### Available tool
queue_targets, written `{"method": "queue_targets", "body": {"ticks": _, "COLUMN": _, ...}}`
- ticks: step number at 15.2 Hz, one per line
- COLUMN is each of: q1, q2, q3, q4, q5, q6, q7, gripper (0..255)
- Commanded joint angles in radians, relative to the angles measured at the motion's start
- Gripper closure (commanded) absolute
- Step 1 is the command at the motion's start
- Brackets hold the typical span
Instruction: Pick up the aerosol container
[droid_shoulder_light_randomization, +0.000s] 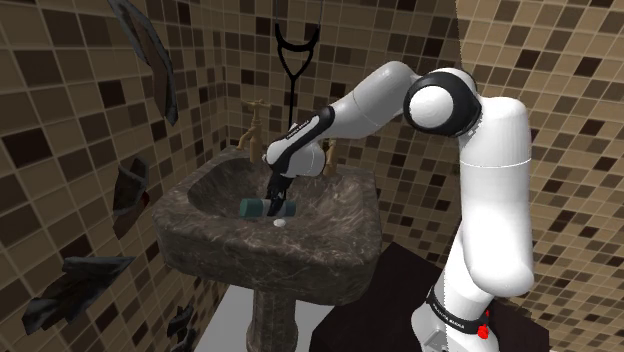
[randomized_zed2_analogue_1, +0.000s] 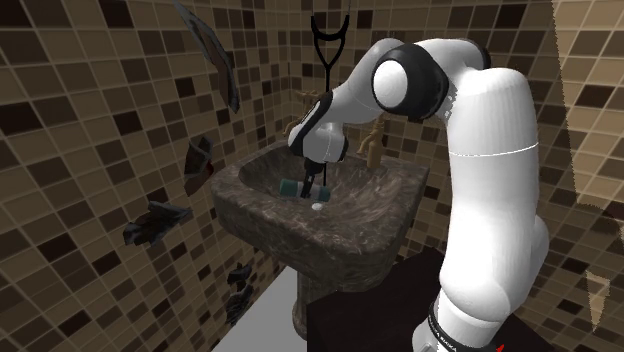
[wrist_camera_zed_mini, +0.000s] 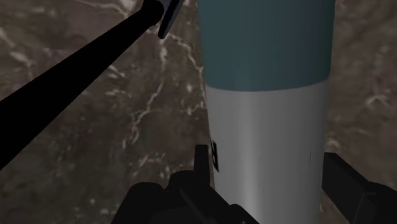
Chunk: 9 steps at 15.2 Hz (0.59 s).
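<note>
Gripper (wrist_camera_zed_mini: 267, 168) clasps the aerosol can (wrist_camera_zed_mini: 267, 76) across its pale lower body; the can lies on its side in the dark marbled sink (droid_shoulder_light_randomization: 335, 240) basin, beside the drain (droid_shoulder_light_randomization: 279, 223). Its smooth round body could slip or swing free on lifting and strike the taps (droid_shoulder_light_randomization: 255, 125) behind.

aerosol container (droid_shoulder_light_randomization: 252, 208) in sink (droid_shoulder_light_randomization: 335, 252) basin | end effector (droid_shoulder_light_randomization: 276, 203) around it | taps (droid_shoulder_light_randomization: 252, 126) behind

Pedestal sink (droid_shoulder_light_randomization: 330, 245): dark veined stone, polished. Aerosol can (wrist_camera_zed_mini: 267, 95): smooth, satin sheen. Taps (droid_shoulder_light_randomization: 252, 128): brass-look metal. Wall (droid_shoulder_light_randomization: 60, 110): brown mosaic tile, matt. Gripper (droid_shoulder_light_randomization: 273, 203): matt blk; arm (droid_shoulder_light_randomization: 495, 180): glossy wht.
</note>
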Motion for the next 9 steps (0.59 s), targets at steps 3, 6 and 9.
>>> {"method": "queue_targets", "body": {"ticks": 3, "q1": 0.013, "q2": -0.041, "q3": -0.019, "q4": 0.0, "q5": -0.036, "q6": -0.037, "q7": 0.035, "gripper": 255}}
{"method": "queue_targets", "body": {"ticks": 6, "q1": 0.021, "q2": -0.07, "q3": -0.031, "q4": 0.002, "q5": -0.062, "q6": -0.066, "q7": 0.06, "gripper": 255}}
{"method": "queue_targets", "body": {"ticks": 9, "q1": 0.024, "q2": -0.081, "q3": -0.036, "q4": 0.004, "q5": -0.072, "q6": -0.077, "q7": 0.069, "gripper": 255}}
